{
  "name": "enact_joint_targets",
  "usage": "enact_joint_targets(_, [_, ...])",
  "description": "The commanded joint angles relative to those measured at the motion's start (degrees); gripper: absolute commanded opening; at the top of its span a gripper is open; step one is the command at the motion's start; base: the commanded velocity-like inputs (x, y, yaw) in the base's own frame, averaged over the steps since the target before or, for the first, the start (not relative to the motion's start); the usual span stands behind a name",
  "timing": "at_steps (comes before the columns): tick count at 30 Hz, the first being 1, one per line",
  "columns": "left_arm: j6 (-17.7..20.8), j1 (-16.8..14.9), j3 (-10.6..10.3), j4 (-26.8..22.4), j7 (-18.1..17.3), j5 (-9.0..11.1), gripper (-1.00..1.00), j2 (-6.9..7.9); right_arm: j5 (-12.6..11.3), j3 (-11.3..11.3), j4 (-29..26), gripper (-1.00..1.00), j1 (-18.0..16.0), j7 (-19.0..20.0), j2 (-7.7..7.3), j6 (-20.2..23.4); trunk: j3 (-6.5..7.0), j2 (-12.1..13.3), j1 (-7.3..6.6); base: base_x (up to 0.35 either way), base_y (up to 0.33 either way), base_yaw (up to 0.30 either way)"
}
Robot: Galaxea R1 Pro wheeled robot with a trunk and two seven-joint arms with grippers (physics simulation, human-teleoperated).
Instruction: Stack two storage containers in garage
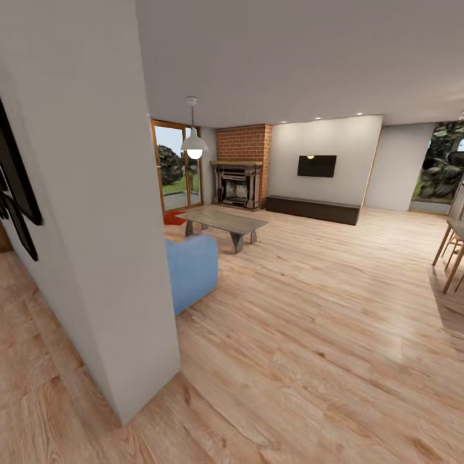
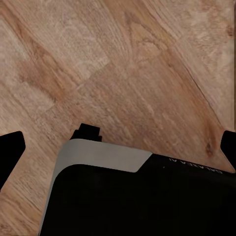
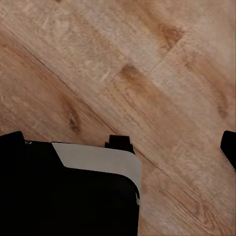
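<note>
Living room (image 1: 303,212) ahead: plank floor (image 1: 322,335), brick fireplace (image 1: 241,166).
Both my claws spread wide, empty, over wood grain.

The left gripper (image 2: 118,150) hung pointing straight down, close in against the robot's own body. Its two dark fingertips (image 2: 11,147) stood spread wide, one at each edge of the left wrist view, with nothing between them. Beneath it lay the robot's black base (image 2: 147,201), with a pale grey panel (image 2: 103,157) along its upper edge and a small black block (image 2: 88,132) jutting from it.

The right gripper (image 3: 120,142) was held the same way, aimed downward with its fingertips (image 3: 229,147) parted wide and nothing held. The same black base (image 3: 64,201) and its grey panel (image 3: 98,160) sat under that arm too.
</note>
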Motion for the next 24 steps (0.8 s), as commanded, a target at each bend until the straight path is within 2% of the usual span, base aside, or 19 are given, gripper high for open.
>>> enact_joint_targets(1, [-0.18, -0.04, 0.44, 0.05, 0.11, -0.03, 1.00, -0.02, 0.41, 0.05, 0.17, 1.00, -0.08, -0.20, 0.00, -0.28, -0.07, -0.04, 0.04, 0.321, -0.033, 0.000])
enact_joint_targets(24, [0.04, -0.04, 0.44, 0.09, 0.11, 0.01, 1.00, -0.16, 0.37, 0.02, 0.17, 1.00, -0.08, -0.20, -0.02, -0.28, -0.07, -0.04, 0.04, 0.302, -0.121, 0.000])
